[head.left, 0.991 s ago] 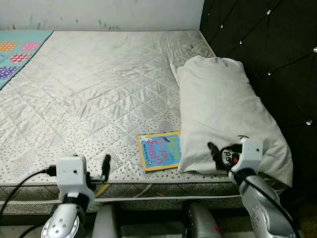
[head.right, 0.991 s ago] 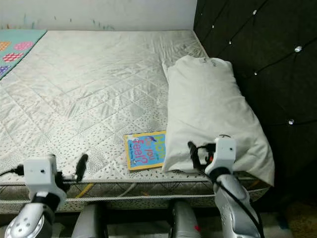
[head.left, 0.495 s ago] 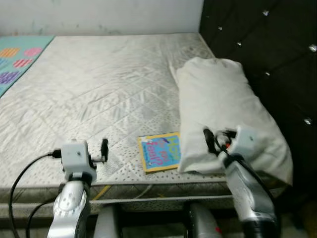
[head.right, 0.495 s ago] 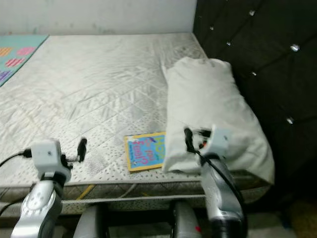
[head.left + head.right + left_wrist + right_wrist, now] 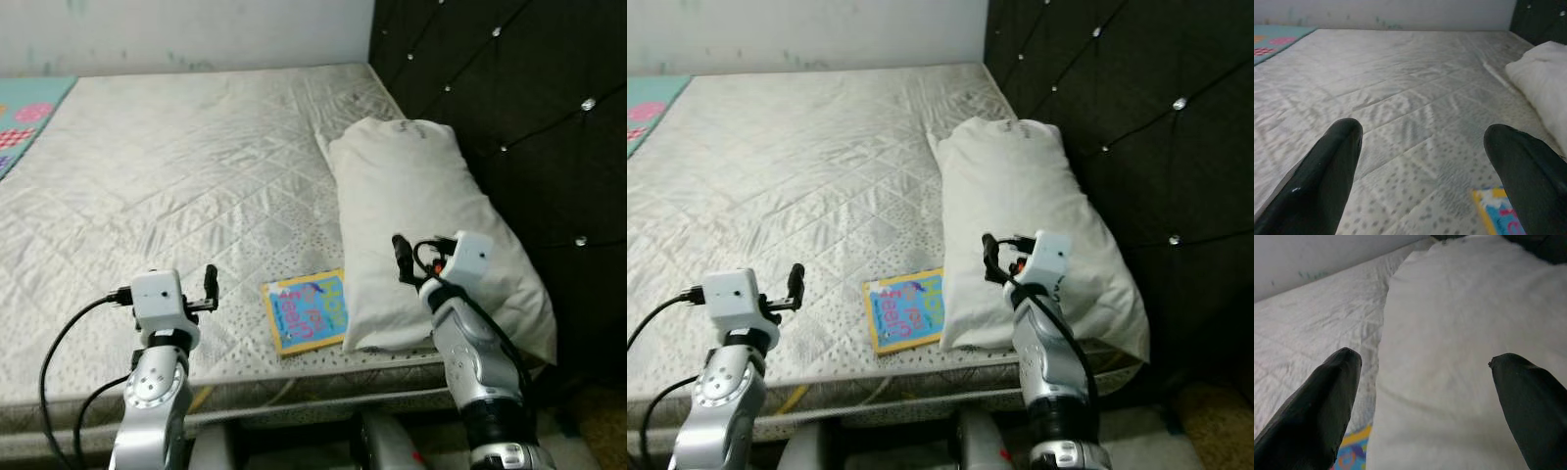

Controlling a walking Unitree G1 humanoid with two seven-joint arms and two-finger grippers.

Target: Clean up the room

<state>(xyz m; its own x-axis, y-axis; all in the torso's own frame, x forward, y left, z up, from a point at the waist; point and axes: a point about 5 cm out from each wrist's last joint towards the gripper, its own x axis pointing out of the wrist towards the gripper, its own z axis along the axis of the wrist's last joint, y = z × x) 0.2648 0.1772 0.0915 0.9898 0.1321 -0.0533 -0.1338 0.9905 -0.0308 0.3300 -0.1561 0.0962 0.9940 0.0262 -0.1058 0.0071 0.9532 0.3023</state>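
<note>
We see both arms raised higher than before. Right gripper point(image 5: 1425, 396), jaws spread, hovers over the pillow point(image 5: 421, 225); left gripper point(image 5: 1425, 171), jaws spread, left of it. Book point(image 5: 306, 310) touches the pillow's edge, unmoved on the bed point(image 5: 176, 176).

Both arms raised forward, left end effector point(image 5: 1422, 171) and right end effector point(image 5: 1425, 401) spread wide.
</note>
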